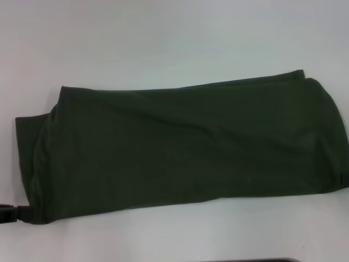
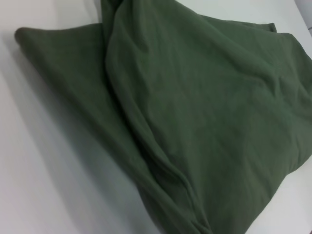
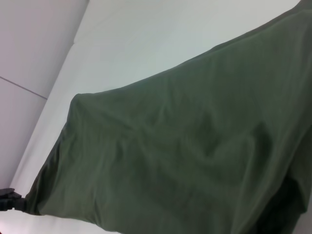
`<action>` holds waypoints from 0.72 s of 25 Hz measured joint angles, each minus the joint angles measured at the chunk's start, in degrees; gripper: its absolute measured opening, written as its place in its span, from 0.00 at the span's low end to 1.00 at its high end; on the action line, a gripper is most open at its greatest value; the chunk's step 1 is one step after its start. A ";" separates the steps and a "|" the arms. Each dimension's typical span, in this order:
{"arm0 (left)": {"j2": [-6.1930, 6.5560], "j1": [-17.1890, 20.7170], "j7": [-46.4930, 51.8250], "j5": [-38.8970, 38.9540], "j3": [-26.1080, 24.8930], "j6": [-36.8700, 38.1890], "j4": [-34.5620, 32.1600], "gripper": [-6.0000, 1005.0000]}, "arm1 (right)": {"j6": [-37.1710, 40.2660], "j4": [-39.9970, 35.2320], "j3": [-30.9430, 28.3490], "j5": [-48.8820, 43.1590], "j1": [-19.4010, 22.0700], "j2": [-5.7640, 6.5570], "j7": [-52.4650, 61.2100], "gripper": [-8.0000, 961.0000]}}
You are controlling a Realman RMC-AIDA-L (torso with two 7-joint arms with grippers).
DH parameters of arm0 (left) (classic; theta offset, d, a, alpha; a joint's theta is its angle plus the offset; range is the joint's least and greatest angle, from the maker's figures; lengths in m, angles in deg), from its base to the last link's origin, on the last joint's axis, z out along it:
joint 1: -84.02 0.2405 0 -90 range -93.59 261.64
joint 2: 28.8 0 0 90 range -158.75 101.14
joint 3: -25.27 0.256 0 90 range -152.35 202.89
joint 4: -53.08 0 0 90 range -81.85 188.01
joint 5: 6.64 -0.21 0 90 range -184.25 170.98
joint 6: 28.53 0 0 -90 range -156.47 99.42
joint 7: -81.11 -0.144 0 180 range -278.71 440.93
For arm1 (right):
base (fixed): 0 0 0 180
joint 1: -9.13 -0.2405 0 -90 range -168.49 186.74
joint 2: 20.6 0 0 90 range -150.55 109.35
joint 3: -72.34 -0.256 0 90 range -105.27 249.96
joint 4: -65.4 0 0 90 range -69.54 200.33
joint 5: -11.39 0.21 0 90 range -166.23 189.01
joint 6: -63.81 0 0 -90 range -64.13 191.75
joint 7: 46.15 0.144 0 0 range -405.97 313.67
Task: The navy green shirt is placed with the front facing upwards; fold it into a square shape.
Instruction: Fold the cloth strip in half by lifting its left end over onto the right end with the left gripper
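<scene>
The navy green shirt [image 1: 180, 147] lies across the white table as a long band, plain green side up, with no lettering showing. My left gripper [image 1: 7, 213] sits at the band's near left corner, and the cloth there is drawn to a point into it, so it is shut on the shirt. From the right wrist, the same gripper [image 3: 9, 201] appears dark at the end of the shirt [image 3: 185, 161]. Up close in the left wrist view, the shirt [image 2: 204, 122] has a thick fold running toward the camera. Only a small dark part of my right gripper [image 1: 344, 179] shows, at the band's right end.
The bare white table [image 1: 163, 38] stretches beyond the shirt, and a narrower strip of it runs along the near side. A dark edge [image 1: 251, 260] shows at the bottom of the head view. The table's edge [image 3: 73, 46] and a pale floor appear in the right wrist view.
</scene>
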 joint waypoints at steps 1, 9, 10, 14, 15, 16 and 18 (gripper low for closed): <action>0.07 0.02 -0.17 -0.13 -0.07 -0.37 -0.24 0.02 | -0.15 0.00 -0.01 -0.01 0.01 0.00 -0.03 0.02; 0.58 -0.34 -0.15 -2.98 -0.28 -1.29 -0.34 0.02 | -2.17 -0.01 -2.23 -1.24 0.41 0.62 0.61 0.02; 0.58 -0.34 -0.15 -2.98 -0.28 -1.29 -0.34 0.02 | -2.52 -0.02 -2.69 -1.58 0.47 0.65 0.68 0.02; 0.87 -0.39 0.05 -3.36 -0.29 -1.10 -0.37 0.02 | -4.05 -0.01 -3.93 -2.99 0.67 0.78 1.10 0.02; 0.90 -0.39 0.06 -3.50 -0.27 -1.02 -0.34 0.02 | -4.42 -0.02 -4.03 -3.18 0.71 0.78 1.18 0.02; 0.92 -0.38 0.06 -3.62 -0.26 -0.99 -0.33 0.02 | -4.73 -0.01 -4.07 -3.29 0.75 0.79 1.24 0.02; 0.98 -0.37 0.08 -3.74 -0.25 -0.98 -0.37 0.02 | -5.07 -0.01 -4.08 -3.39 0.79 0.79 1.32 0.02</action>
